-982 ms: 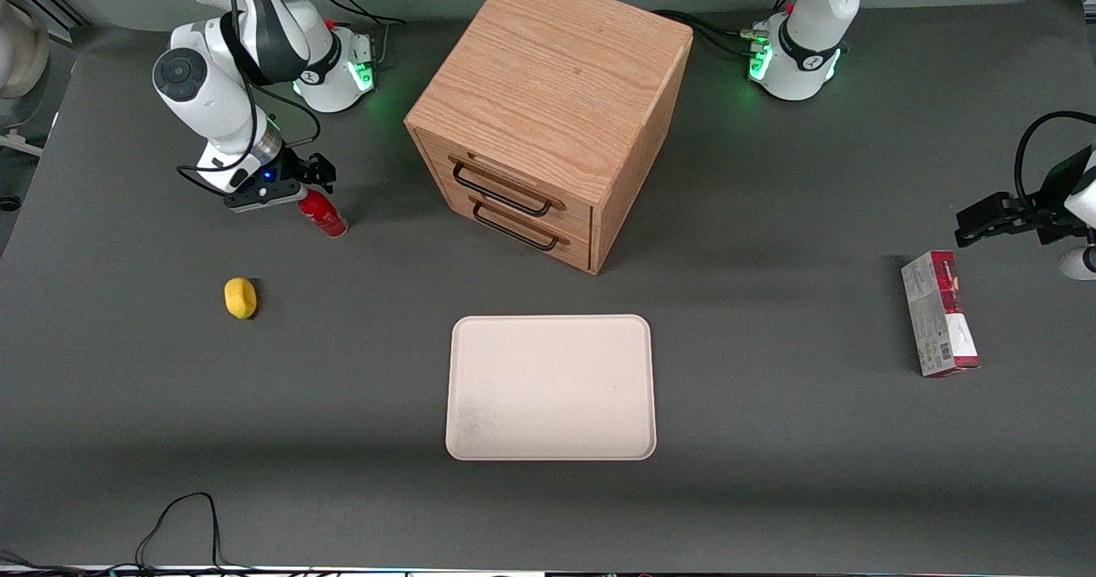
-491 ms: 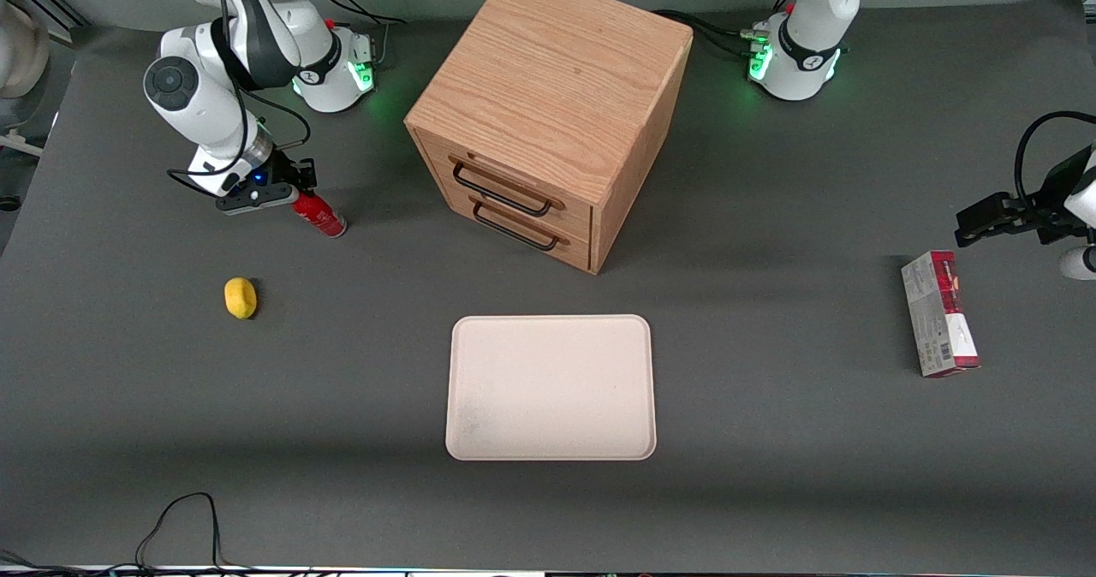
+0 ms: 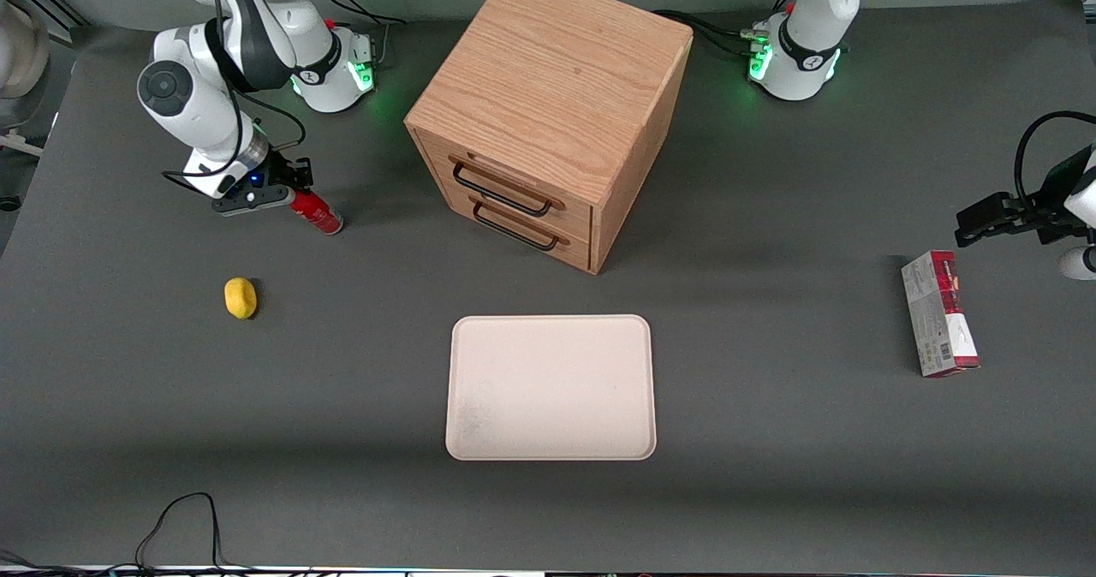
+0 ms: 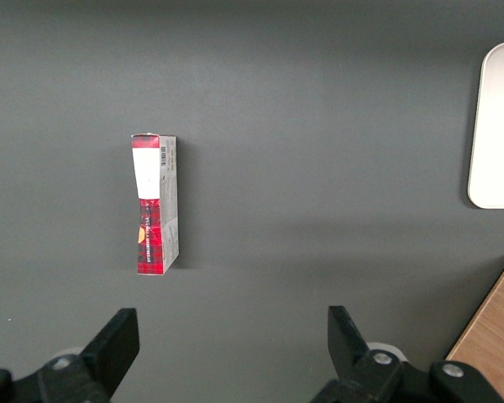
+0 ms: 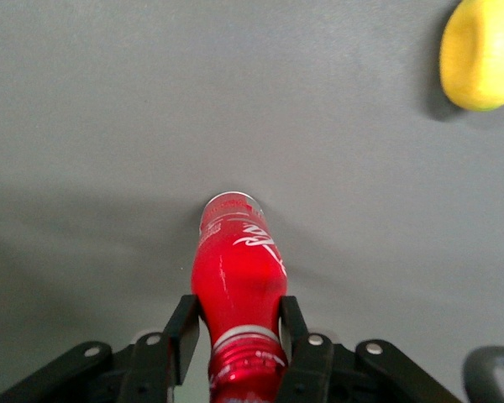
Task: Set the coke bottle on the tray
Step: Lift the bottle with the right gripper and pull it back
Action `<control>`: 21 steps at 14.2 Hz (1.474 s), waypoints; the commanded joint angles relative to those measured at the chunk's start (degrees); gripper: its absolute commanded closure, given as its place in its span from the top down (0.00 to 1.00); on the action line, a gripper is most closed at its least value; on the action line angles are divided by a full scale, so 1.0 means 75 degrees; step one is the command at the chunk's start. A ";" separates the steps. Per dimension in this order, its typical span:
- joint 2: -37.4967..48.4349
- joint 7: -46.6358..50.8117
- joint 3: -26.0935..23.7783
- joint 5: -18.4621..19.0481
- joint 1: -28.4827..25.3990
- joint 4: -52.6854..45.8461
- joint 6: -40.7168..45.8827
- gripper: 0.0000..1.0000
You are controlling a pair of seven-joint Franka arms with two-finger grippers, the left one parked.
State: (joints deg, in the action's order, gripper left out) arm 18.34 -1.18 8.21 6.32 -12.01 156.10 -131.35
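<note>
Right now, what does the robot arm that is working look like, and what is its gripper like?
The working arm is glossy white with dark grey joint bands and a round dark cap. Black cables loop along it, and a blue light glows at the wrist. Its base glows green. The gripper, closed on the coke bottle, has two flat black fingers.

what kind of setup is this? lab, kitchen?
Likely a robot lab bench: dark matted table with staged props. Gripper shut on coke bottle, with an unused tray and wooden drawer cabinet.
</note>
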 commanded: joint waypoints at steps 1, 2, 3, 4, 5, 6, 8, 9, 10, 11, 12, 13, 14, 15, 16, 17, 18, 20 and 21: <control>-0.0101 0.0249 0.0066 0.0001 0.0030 -0.0772 0.0498 0.00; -0.0229 0.0437 0.0066 0.0001 0.0042 -0.1052 0.0510 0.00; -0.0405 0.0601 0.0054 -0.0022 0.0042 -0.1415 0.0556 0.00; -0.0604 0.0672 0.0042 -0.0185 0.0042 -0.1871 0.0800 0.00; -0.0861 0.0684 -0.0004 -0.0396 0.0031 -0.2513 0.1209 0.00; -0.1211 0.0685 -0.0040 -0.0525 0.0019 -0.3297 0.1781 0.00; -0.2113 0.0708 -0.0156 -0.0562 0.0007 -0.5194 0.3256 0.00; -0.2535 0.0824 -0.0261 -0.0562 0.0030 -0.6073 0.3832 0.00; -0.2910 0.0953 -0.0402 -0.0562 0.0065 -0.6860 0.4267 0.00; -0.3204 0.1001 -0.0496 -0.0573 0.0066 -0.7540 0.4689 0.00; -0.3532 0.1013 -0.0590 -0.0597 0.0089 -0.8266 0.5192 0.00; -0.3907 0.1024 -0.0730 -0.0608 0.0205 -0.9097 0.5731 0.00; -0.4374 0.1082 -0.0917 -0.0609 0.0253 -1.0011 0.6328 0.00; -0.4936 0.1245 -0.1058 -0.0597 0.0311 -1.1064 0.6949 0.00; -0.5498 0.1491 -0.1175 -0.0620 0.0347 -1.2130 0.7408 0.00; -0.5956 0.1714 -0.1351 -0.0632 0.0359 -1.3046 0.7633 0.00; -0.6274 0.1832 -0.1526 -0.0620 0.0359 -1.3670 0.7693 0.00; -0.6616 0.2066 -0.1924 -0.0609 0.0359 -1.4073 0.7589 0.00; -0.6687 0.2288 -0.2217 -0.0585 0.0359 -1.4191 0.7379 0.00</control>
State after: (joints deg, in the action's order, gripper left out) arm -26.97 12.33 -4.72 2.50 -9.72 58.11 -77.51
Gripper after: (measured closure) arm 0.551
